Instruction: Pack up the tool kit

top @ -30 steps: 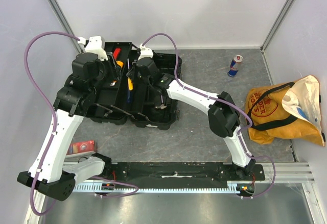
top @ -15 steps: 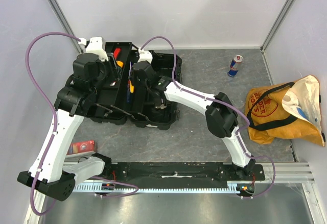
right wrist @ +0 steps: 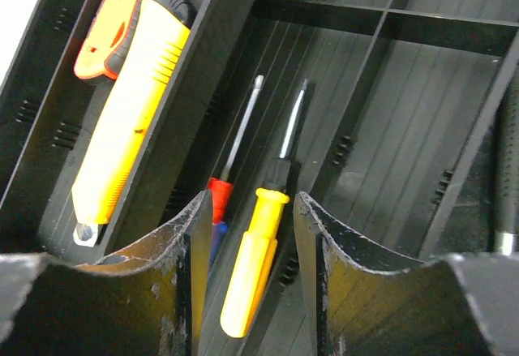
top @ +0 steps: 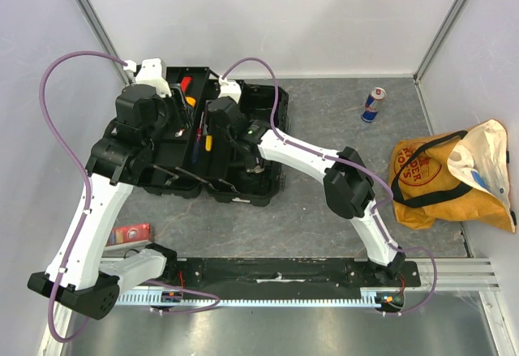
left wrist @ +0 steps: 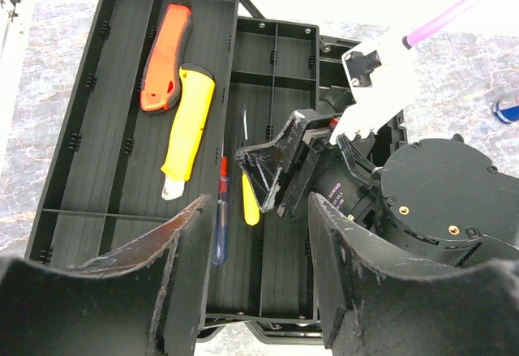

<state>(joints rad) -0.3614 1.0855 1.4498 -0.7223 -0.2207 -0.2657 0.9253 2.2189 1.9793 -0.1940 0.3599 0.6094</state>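
Observation:
The black toolbox (top: 258,184) lies open at the back left. Its inner tray (left wrist: 97,129) holds an orange utility knife (left wrist: 166,56), a yellow utility knife (left wrist: 188,125), a red-and-blue screwdriver (left wrist: 219,218) and a yellow-handled screwdriver (right wrist: 255,267). My right gripper (right wrist: 250,210) is open, low over the tray, its jaws either side of the yellow screwdriver's handle with gaps on both sides. The yellow knife (right wrist: 130,105) lies one compartment to the left. My left gripper (left wrist: 255,291) is open and empty, hovering above the tray's middle. The right gripper also shows in the left wrist view (left wrist: 276,169).
A blue-silver drink can (top: 373,105) stands at the back right. A yellow-orange fabric bag (top: 450,173) lies against the right wall. A small red packet (top: 130,234) lies near the left arm's base. Tray dividers (right wrist: 365,72) stand close to the right fingers.
My right gripper has moved a little lower over the tray. The left arm has barely moved.

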